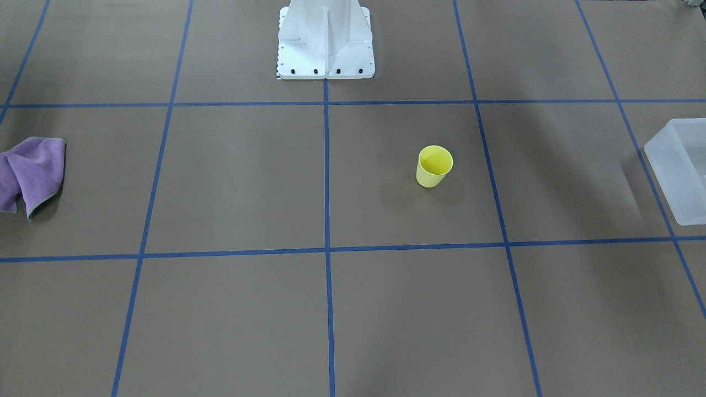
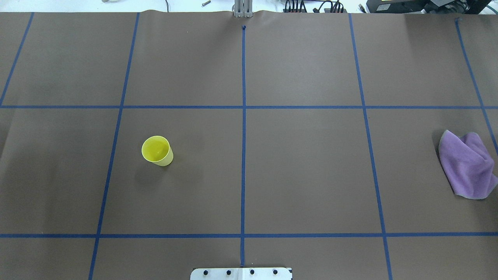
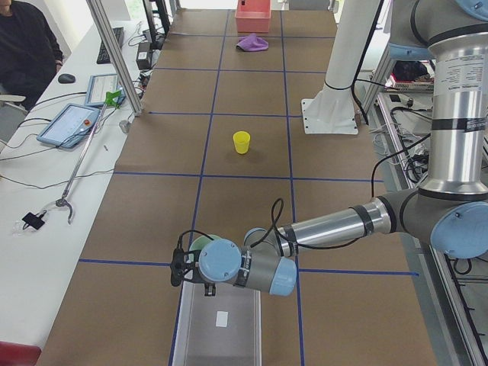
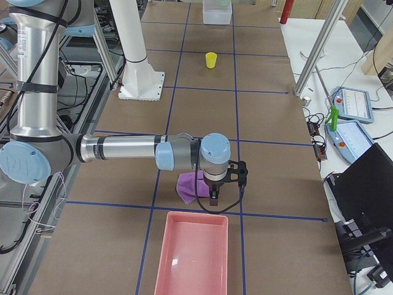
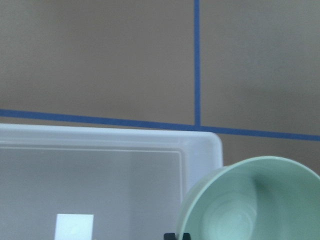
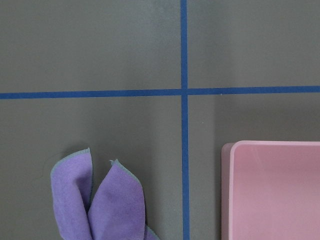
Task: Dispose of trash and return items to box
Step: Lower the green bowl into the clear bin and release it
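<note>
Exterior front-facing view: a yellow cup (image 1: 434, 166) stands upright on the worktop (image 1: 231, 182), well apart from the frosted box (image 1: 678, 171) and from a purple cloth (image 1: 33, 173).

Overhead view: cup left, cloth at the right edge.

Exterior left view: the left tool (image 3: 181, 268) hangs at the box's end, with the green bowl (image 3: 200, 242) just behind it. It is closed on the bowl.

Exterior right view: the right tool (image 4: 214, 195) hangs over the cloth, near a pink tray (image 4: 190, 258). Its state I cannot tell.

Left wrist view: the bowl overlaps the box's corner. A white label (image 5: 74, 227) lies in the box, and its writing is not readable.

Right wrist view: cloth and tray are apart, with blue tape (image 6: 184, 150) between them.
</note>
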Tool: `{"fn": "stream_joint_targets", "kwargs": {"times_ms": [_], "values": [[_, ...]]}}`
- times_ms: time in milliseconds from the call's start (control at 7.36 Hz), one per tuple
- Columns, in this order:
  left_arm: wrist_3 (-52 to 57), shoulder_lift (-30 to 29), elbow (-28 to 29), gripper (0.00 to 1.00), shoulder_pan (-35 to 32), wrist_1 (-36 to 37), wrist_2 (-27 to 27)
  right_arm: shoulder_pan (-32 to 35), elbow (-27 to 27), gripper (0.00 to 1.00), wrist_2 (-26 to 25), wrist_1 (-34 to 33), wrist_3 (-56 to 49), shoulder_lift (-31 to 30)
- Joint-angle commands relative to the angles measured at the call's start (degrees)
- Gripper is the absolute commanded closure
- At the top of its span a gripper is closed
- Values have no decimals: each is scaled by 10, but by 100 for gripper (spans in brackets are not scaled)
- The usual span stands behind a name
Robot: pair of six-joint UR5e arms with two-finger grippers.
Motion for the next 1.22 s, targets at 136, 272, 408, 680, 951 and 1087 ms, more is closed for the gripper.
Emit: {"fn": "stream_joint_targets", "kwargs": {"times_ms": [136, 272, 408, 680, 951, 1087], "values": [[35, -4, 67, 100, -8, -3, 4, -3, 0, 0, 0, 0, 0, 1], [33, -10, 85, 100, -7, -3, 6, -3, 0, 0, 0, 0, 0, 1], [31, -11, 90, 100, -6, -2, 7, -3, 0, 0, 1, 0, 0, 1], [30, -13, 105, 100, -3, -3, 7, -3, 0, 0, 1, -1, 0, 0], [28, -16, 117, 100, 1, 2, 9, -4, 0, 0, 0, -1, 0, -1], [-29, -27, 117, 100, 15, 1, 17, -6, 0, 0, 1, -1, 0, -2]]}}
